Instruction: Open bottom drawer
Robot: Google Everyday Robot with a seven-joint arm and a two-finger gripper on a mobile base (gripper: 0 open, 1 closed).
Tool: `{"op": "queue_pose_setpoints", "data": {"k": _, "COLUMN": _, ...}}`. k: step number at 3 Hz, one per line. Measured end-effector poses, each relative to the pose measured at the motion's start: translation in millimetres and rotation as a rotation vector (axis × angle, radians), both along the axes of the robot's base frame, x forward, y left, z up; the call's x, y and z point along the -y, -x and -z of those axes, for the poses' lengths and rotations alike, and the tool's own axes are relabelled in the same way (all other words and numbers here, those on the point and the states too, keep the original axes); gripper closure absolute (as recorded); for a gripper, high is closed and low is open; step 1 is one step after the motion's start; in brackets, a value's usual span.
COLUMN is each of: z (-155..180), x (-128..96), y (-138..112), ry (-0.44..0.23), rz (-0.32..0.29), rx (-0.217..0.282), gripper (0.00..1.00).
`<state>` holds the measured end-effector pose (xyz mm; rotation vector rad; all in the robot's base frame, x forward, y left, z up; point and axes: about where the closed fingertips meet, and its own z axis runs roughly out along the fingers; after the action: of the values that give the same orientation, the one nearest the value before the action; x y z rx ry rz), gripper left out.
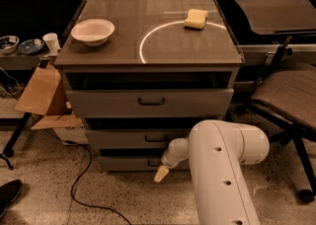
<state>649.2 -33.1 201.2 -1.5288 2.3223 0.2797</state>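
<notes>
The bottom drawer (123,163) is the lowest grey front of the three-drawer cabinet (148,101), with a thin dark gap above it. Its small black handle (153,163) is partly covered by my gripper (161,173). The gripper's cream tip hangs just in front of and slightly below that handle, at the end of my white arm (222,169), which reaches in from the lower right. The middle drawer (133,138) and top drawer (148,102) sit above it.
A white bowl (93,31) and a yellow sponge (195,19) rest on the cabinet top. An office chair (289,95) stands to the right. On the left are a cardboard box (42,93), a black cable (81,177) on the floor and a shoe (9,194).
</notes>
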Motion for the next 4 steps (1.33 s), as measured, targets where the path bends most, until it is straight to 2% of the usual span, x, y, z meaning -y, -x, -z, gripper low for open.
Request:
{"op": "queue_pose_setpoints", "data": {"k": 1, "z": -5.9, "x": -13.4, "y": -10.8, "ry": -0.015, "rz": -0.004, "rx": 0.007, "gripper": 0.0}}
{"op": "queue_pose_setpoints", "data": {"k": 4, "z": -1.1, "x": -15.4, "y": -6.8, "ry": -0.013, "rz": -0.004, "rx": -0.018, "gripper": 0.0}}
